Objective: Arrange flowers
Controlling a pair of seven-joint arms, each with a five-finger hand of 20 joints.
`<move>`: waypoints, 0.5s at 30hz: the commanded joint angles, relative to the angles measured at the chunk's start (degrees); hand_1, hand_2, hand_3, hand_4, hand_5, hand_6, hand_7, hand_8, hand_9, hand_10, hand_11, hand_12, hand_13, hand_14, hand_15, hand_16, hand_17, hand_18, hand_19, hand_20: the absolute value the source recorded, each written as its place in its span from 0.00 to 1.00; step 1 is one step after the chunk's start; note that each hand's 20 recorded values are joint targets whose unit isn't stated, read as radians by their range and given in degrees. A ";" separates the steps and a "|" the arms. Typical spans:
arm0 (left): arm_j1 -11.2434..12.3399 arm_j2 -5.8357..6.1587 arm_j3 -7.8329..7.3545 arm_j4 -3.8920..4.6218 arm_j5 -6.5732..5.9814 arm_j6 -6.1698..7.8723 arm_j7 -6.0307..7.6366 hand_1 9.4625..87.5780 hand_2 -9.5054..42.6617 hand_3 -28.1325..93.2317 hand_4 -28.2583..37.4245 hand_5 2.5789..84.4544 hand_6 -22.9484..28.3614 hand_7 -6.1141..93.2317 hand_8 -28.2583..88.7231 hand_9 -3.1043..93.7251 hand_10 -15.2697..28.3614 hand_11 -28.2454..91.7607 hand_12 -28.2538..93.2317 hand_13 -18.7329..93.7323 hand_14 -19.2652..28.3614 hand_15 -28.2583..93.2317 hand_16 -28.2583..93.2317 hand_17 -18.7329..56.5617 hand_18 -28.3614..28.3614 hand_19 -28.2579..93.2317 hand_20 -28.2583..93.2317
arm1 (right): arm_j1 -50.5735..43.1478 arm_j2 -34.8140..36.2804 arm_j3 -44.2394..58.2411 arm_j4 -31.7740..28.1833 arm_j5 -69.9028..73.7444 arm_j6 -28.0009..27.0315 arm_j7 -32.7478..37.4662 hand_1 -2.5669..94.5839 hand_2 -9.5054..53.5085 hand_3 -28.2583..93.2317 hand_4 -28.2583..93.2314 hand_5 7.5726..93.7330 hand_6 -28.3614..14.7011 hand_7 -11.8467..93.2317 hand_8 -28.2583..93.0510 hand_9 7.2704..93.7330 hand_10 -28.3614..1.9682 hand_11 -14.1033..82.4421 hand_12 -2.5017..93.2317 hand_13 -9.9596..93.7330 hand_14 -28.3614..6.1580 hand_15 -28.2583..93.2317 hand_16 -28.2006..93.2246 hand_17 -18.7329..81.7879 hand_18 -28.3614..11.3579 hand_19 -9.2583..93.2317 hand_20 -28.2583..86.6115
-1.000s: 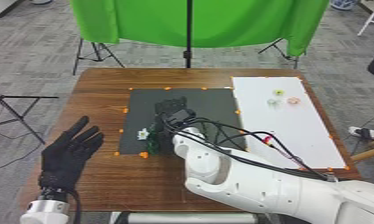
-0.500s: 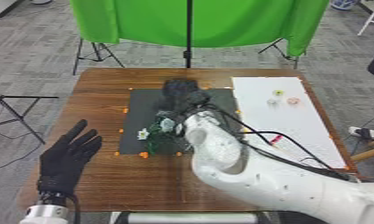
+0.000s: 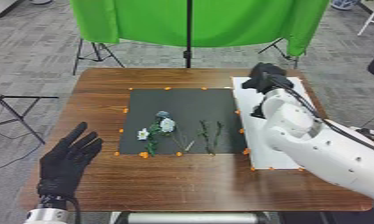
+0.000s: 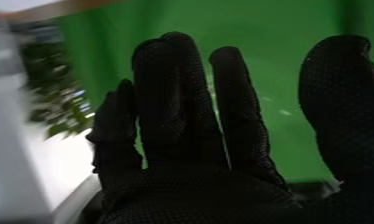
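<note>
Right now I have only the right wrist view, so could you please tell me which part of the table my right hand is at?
Observer: In the head view, your right hand is at the far end of the white board.
Operator: Thank you. And where would I find the white flowers?
Observer: The white flowers lie on the left half of the dark mat.
Operator: Is the left hand anywhere near them?
Observer: The left hand is off to the left of the mat, open, at the near left of the table.
</note>
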 commanded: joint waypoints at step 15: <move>0.54 1.60 1.09 -0.33 -1.07 1.20 1.15 0.16 0.26 0.91 0.02 0.43 0.62 0.17 0.16 0.40 0.82 0.43 0.33 0.36 0.98 0.65 0.17 0.11 0.97 0.65 0.40 | 0.37 -5.87 0.16 13.66 -6.49 -22.80 1.54 0.39 0.00 0.89 0.00 0.56 0.72 0.25 0.12 0.58 0.39 0.33 0.17 0.61 0.41 0.81 0.32 0.39 0.12 0.89 0.67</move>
